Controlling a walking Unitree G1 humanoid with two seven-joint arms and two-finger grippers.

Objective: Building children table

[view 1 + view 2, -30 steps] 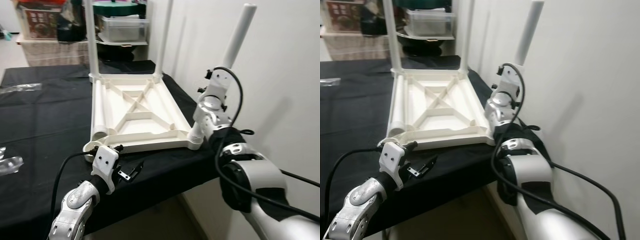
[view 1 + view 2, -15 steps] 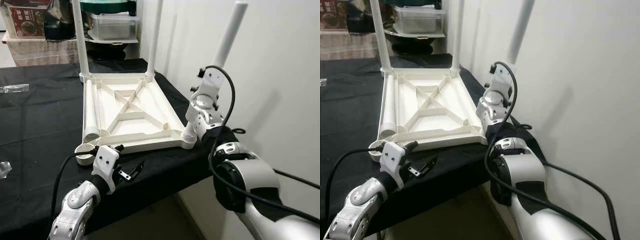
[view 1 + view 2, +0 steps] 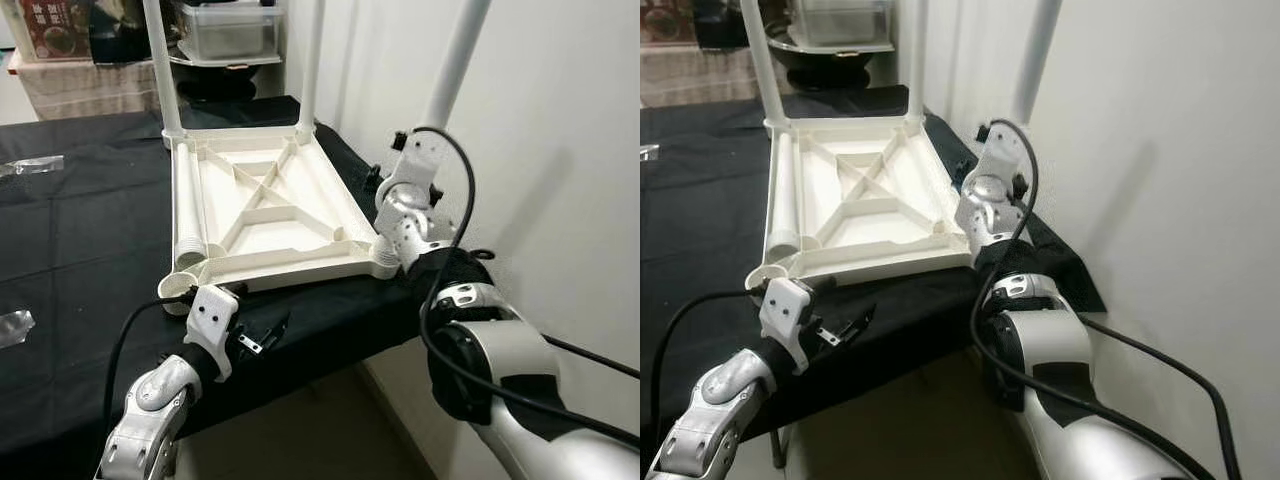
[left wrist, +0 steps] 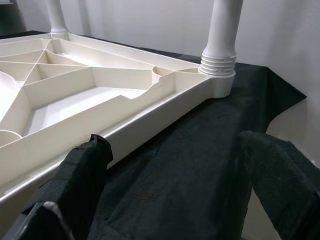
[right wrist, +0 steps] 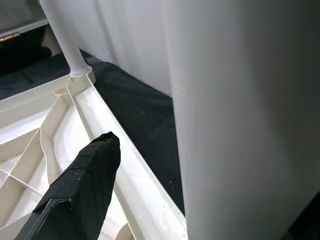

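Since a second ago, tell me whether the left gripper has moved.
No. The left gripper sits just as far in front of the white tabletop and its near edge; only the camera shifted.

You have open black cloth on the worktop (image 3: 80, 240) to the left of the upside-down white table (image 3: 265, 215), so a gripper can pass there. The wall (image 3: 560, 150) stands close on the right, and the black strip between it and the table is thin. The right gripper (image 5: 150, 165) sits by the near right leg (image 3: 452, 60), which fills that corner. Two far legs (image 3: 158, 60) stand up and block the back end. A loose leg (image 3: 187, 215) lies along the left inside edge. The left gripper (image 3: 258, 338) hangs just off the front edge, fingers (image 4: 82, 172) spread, with free room under it.
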